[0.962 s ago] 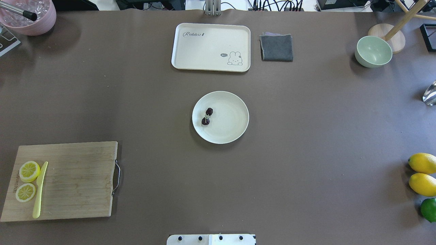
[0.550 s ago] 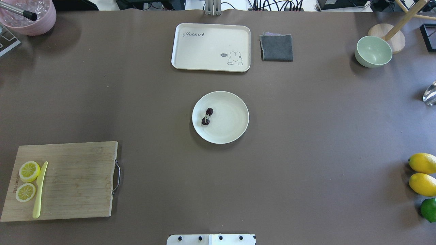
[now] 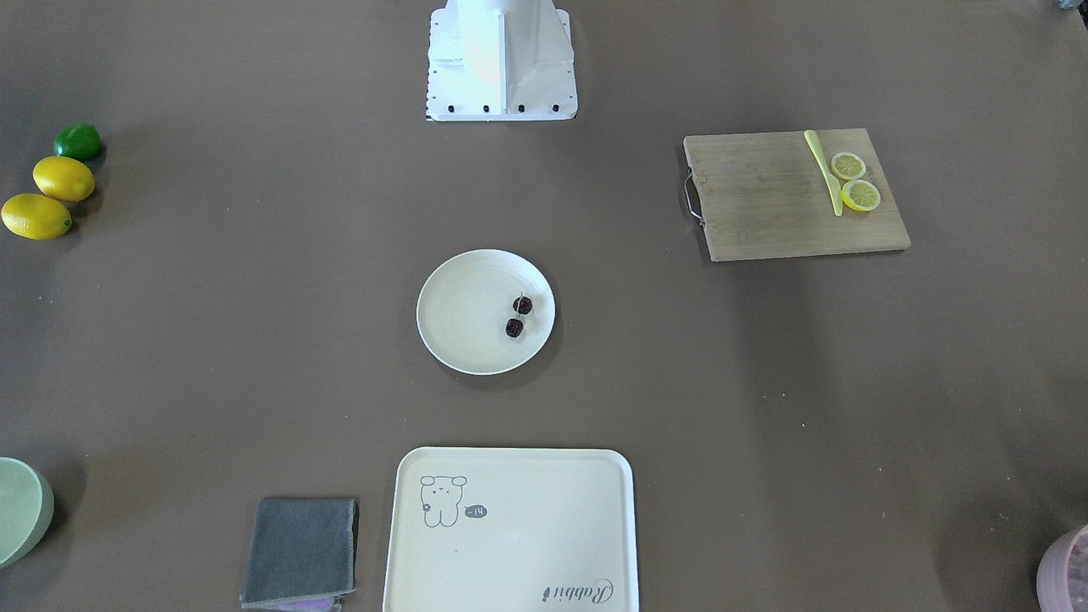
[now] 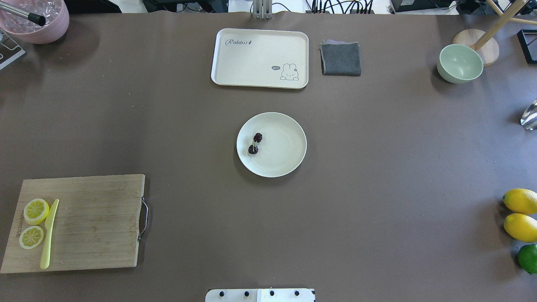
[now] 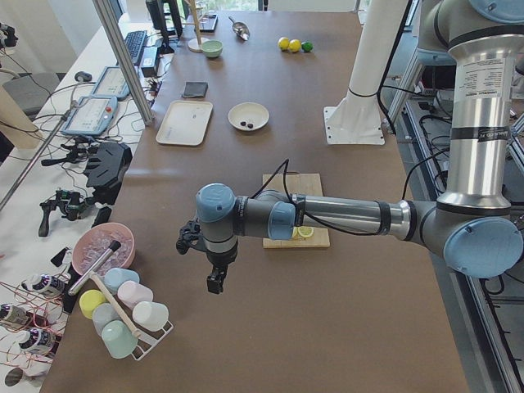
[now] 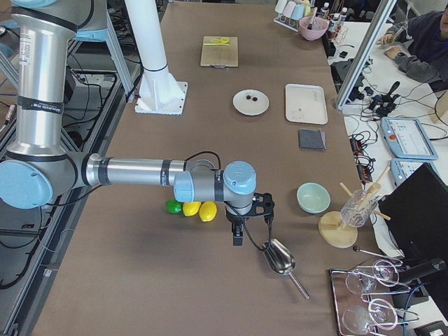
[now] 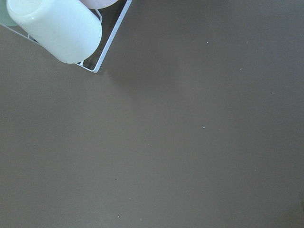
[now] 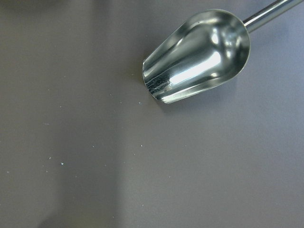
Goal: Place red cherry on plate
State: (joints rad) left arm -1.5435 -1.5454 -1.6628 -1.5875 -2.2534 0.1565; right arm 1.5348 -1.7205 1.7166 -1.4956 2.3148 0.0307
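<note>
The red cherry (image 4: 255, 143), a pair of tiny dark fruits joined by a thin stem, lies on the left part of the round cream plate (image 4: 283, 144) at the table's middle; it also shows on the plate (image 3: 463, 314) as cherry (image 3: 518, 316) in the front-facing view. Neither gripper is near it. The left gripper (image 5: 214, 282) hangs over bare table at the left end, near a cup rack; the right gripper (image 6: 238, 238) hangs at the right end beside a metal scoop (image 8: 197, 54). I cannot tell whether either is open or shut.
A cream tray (image 4: 260, 58) and a folded grey cloth (image 4: 340, 58) lie beyond the plate. A cutting board (image 4: 79, 222) with lemon slices and a yellow knife sits front left. A green bowl (image 4: 460, 63), two lemons (image 4: 520, 214) and a lime (image 4: 527, 258) are at the right.
</note>
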